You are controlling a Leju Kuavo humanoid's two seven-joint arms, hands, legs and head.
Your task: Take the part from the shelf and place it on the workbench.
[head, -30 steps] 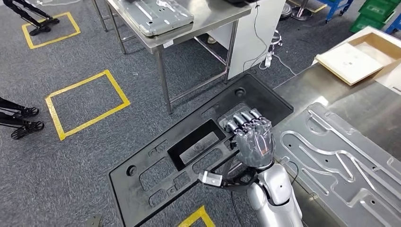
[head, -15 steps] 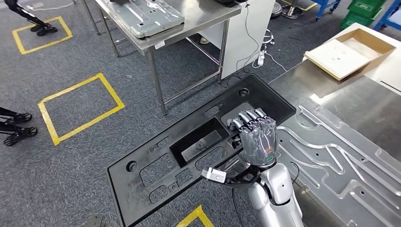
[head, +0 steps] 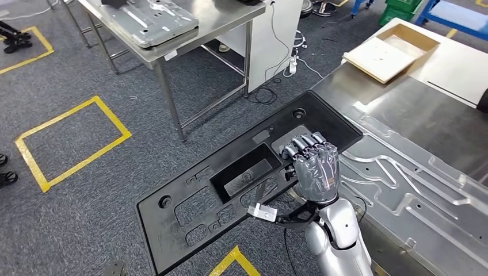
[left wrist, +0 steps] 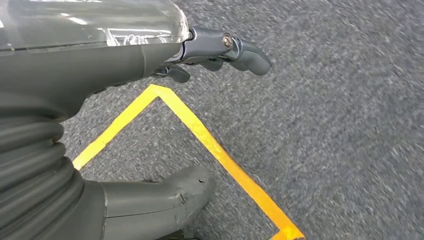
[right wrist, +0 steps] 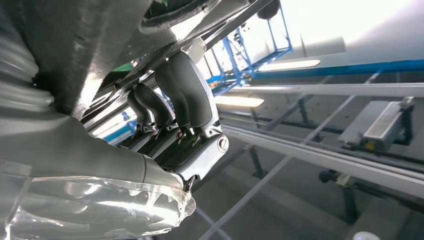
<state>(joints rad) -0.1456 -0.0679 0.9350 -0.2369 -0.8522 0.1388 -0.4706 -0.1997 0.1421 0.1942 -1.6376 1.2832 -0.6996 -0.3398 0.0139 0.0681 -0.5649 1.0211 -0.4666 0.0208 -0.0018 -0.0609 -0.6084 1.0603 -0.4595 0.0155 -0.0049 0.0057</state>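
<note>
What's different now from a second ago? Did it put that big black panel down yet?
Not yet. The whole view has swung, so the camera turned, not the furniture: the steel workbench now takes up more of the picture and the yellow floor square sits further left. The right hand grips the black panel just as before, one end over the workbench edge. The left hand hangs over the carpet, holding nothing.
</note>
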